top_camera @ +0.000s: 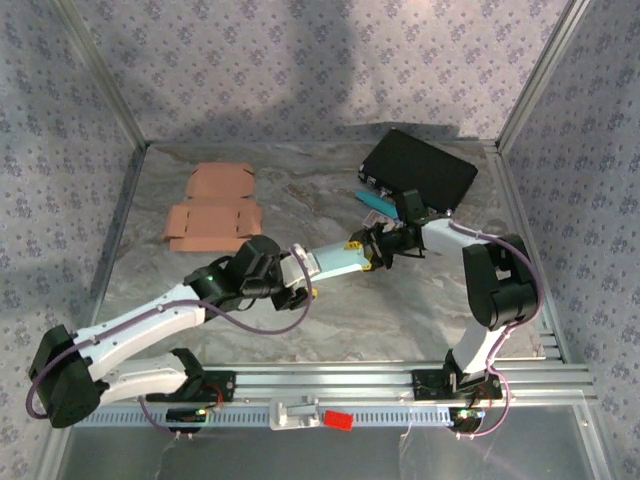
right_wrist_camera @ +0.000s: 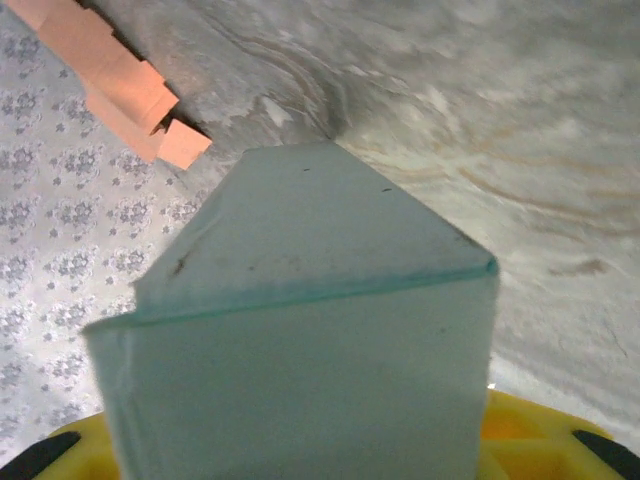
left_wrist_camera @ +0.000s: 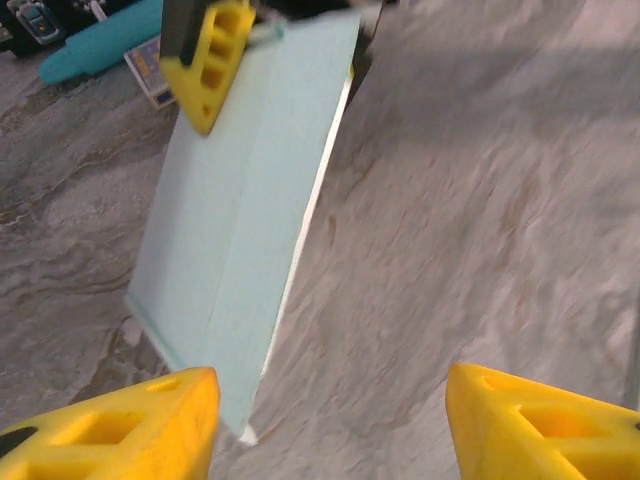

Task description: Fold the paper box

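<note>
Now right claw (top_camera: 372,252) clamps pale blue box (top_camera: 335,262); left claw (left_wrist_camera: 330,400) gapes

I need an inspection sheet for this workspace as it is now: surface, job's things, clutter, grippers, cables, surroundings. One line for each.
Surface: marbled grey table; no spill seen.
Job's things: light-blue paper box between the two arms, one end in the right gripper.
Clutter: flat orange cardboard blank, far left; black case far right; teal object beside the case.
Grippers: left gripper open, the box's corner near one finger; right gripper shut on the box.
Cables: purple cables loop along both arms.
Surroundings: floral-patterned walls; metal rail at the near edge.
</note>
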### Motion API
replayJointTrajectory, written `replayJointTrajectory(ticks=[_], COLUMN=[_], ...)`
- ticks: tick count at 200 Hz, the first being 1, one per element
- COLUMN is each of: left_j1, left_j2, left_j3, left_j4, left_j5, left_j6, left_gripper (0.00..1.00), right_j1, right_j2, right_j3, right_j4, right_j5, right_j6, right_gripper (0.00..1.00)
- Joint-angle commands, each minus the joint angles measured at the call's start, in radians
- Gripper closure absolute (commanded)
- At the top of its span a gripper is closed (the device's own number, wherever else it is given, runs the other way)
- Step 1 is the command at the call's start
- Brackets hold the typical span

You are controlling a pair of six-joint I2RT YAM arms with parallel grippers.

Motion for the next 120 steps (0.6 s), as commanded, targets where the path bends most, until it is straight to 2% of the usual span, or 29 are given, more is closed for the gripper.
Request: replayJointTrajectory(ticks=[1,4,10,51,120], left_j1=[-0.014,-0.016,-0.023,-0.044,-0.054], left_j2=[0.036,0.044,0.056,0.165,0.259], left_j3=[0.017,0.019,0.021,0.049,0.077], left_j4=[0.011,0.016,0.032,0.080,0.170], left_j5=[-0.123,-0.133,-0.150,-0.168,-0.177], left_j6=[0.216,0.225,0.239,0.287,0.255], left_gripper=[0.36,0.32,0.30,0.30,0.26], right_j1=[-0.011,-0.013,-0.014,-0.020,-0.021], right_j2=[-0.015,-0.015,-0.013,-0.022,-0.027], right_j3=[0.021,0.024,0.026,0.036,0.049], right_j4=[-0.167,-0.174,-0.185,-0.226,-0.249], right_j5=[-0.049,-0.052,-0.056,-0.056,-0.059], right_j6=[0.030,0.029,0.028,0.041,0.051], right_gripper=[0.57,0.57,0.58,0.59,0.59])
